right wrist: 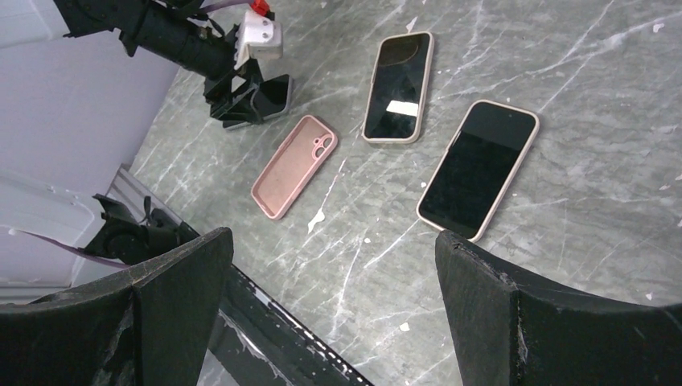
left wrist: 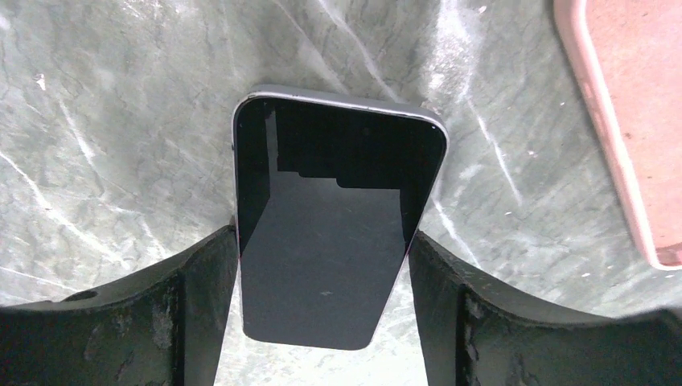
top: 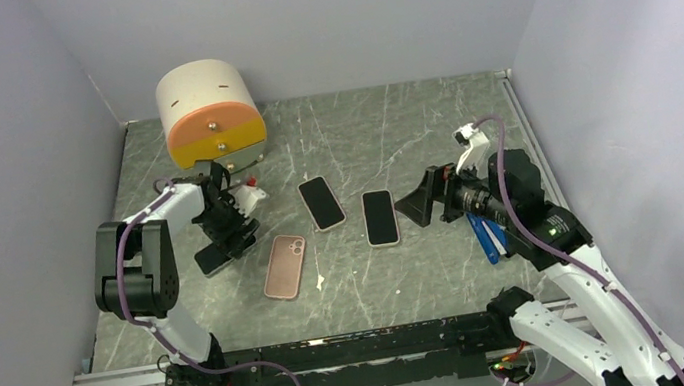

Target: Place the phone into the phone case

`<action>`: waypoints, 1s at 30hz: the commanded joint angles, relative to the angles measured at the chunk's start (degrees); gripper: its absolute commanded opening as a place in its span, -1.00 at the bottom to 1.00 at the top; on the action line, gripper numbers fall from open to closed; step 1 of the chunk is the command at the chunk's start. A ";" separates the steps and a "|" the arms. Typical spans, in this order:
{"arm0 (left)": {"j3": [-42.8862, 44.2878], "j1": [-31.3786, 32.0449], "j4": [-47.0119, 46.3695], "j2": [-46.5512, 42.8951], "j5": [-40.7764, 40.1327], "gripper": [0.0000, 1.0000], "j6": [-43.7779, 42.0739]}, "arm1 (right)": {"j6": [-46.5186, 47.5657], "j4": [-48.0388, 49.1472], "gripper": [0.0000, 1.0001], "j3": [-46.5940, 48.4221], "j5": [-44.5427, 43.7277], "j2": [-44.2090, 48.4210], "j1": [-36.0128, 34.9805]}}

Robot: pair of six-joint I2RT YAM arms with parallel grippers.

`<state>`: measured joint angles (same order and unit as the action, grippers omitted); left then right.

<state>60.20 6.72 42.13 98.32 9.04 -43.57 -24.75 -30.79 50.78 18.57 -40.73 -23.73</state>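
Left fingers (left wrist: 201, 305): pressed against both long edges of the phone (left wrist: 338, 209), whose dark screen faces up.
Left gripper (left wrist: 324, 241): low over the left side of the table (top: 409, 123); I cannot tell whether the phone lies flat.
Phone case (top: 285, 266): pink, flat on the table just right of the held phone, not touching it.
Right fingers (right wrist: 177, 305): spread wide, nothing between them.
Right gripper (right wrist: 331, 241): held above the table's right side.
Cased phones (top: 322, 202): 2, screens up, between the phone case and the right gripper.
Small drawer cabinet: cream and orange, back left.
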 commanded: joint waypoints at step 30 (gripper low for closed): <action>-1.47 2.33 -1.29 -12.73 12.54 -0.49 30.48 | -9.98 6.94 0.97 -9.77 0.51 8.34 -0.14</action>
<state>60.18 8.78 43.31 88.23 19.27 -16.38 -32.51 -27.22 42.11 18.68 -34.02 -23.73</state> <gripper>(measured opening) 0.733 0.989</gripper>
